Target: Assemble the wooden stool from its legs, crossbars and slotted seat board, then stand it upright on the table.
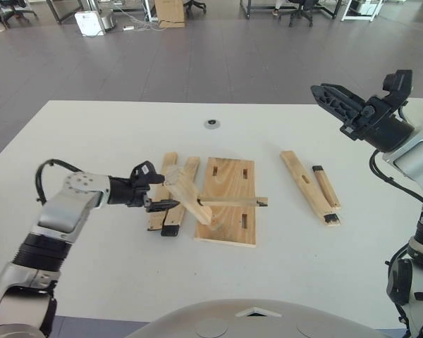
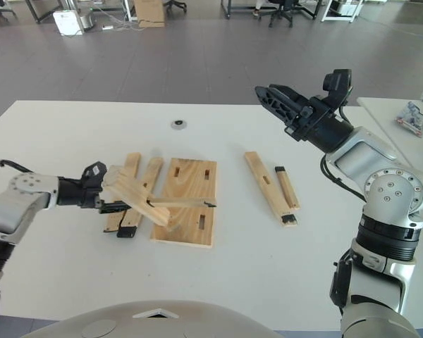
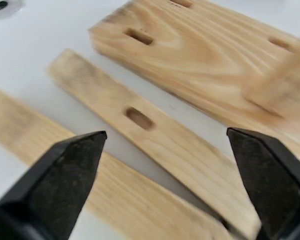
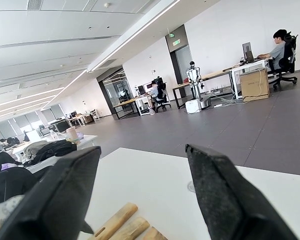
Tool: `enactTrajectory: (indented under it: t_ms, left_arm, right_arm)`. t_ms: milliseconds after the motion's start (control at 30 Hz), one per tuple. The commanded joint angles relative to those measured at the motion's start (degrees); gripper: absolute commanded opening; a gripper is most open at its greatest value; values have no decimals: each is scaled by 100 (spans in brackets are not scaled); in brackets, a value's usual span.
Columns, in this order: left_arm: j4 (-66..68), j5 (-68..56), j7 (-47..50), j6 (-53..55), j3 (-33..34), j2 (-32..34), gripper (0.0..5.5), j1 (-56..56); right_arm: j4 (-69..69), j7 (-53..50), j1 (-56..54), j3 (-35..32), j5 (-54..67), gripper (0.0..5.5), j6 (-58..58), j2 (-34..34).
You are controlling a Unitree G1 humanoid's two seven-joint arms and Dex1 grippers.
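Silver-grey arms (image 1: 63, 211), black looped cables (image 1: 38, 183); black wedge-tipped left pincer (image 3: 166, 134), right pincer (image 4: 142, 150).

Shows the slotted seat board (image 2: 190, 184) flat on the table (image 2: 56, 282). Finds two legs (image 2: 154, 172) lying just left of the board, with a tilted leg (image 2: 137, 199) over them and its thin crossbar (image 2: 187, 203) reaching across the board. Puts the left gripper (image 2: 107, 190) at that leg's far-left end. Sets a long leg (image 2: 261, 182) and a shorter piece (image 2: 287, 187) apart, right of the board, a round disc (image 2: 177, 124) beyond it, and the right gripper (image 2: 273, 105) raised, fingers spread.

White table (image 1: 92, 267): seat board (image 1: 233, 179) centre; 2 legs (image 1: 170, 163) just beside its left edge; long leg (image 1: 299, 176) + short bar (image 1: 326, 186) to the right; small disc (image 1: 211, 124) farther back.
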Motion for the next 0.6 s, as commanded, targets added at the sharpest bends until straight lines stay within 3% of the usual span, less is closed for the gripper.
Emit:
enactTrajectory:
  t_ms: [33,267,600]
  left_arm:
    - [-165,240,872,244,61,-519,444,224]
    - [-387,331,1470,700,-83,-933,444,476]
    - [-3,815,1270,711,-598,-589,444,506]
  right_arm:
    - [61,18,-35,14,-21,317,30,7]
    - [56,-44,-31,28,-2,317,37,58]
    - [-105,-301,118,-74,69,317,28,215]
